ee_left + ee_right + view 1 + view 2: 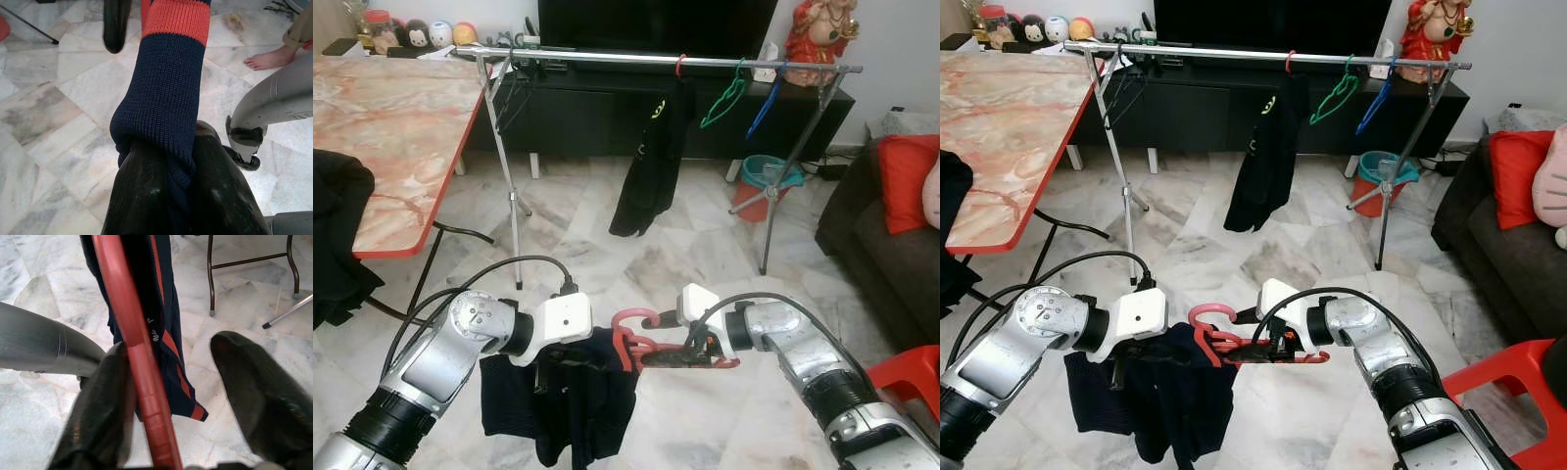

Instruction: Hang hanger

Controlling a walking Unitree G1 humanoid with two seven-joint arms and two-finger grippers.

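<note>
Hanger (651, 345) hangs low before me, well short of the rail (705, 62): stiff, light plastic, dragged askew by the soft sweater (558, 392). My left gripper (168, 196) pinches knit; the right gripper (190, 396) is spread around the bar. I'd grip near the hook.

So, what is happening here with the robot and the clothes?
The robot stands on a marble floor before a metal drying rack. Its left gripper is shut on a navy garment with orange stripes, and the red hanger lies between the open fingers of its right gripper. Both are held low in front of the robot, apart from the rack, so the hanger is not yet hung. A black garment and some hangers are on the rail.
</note>
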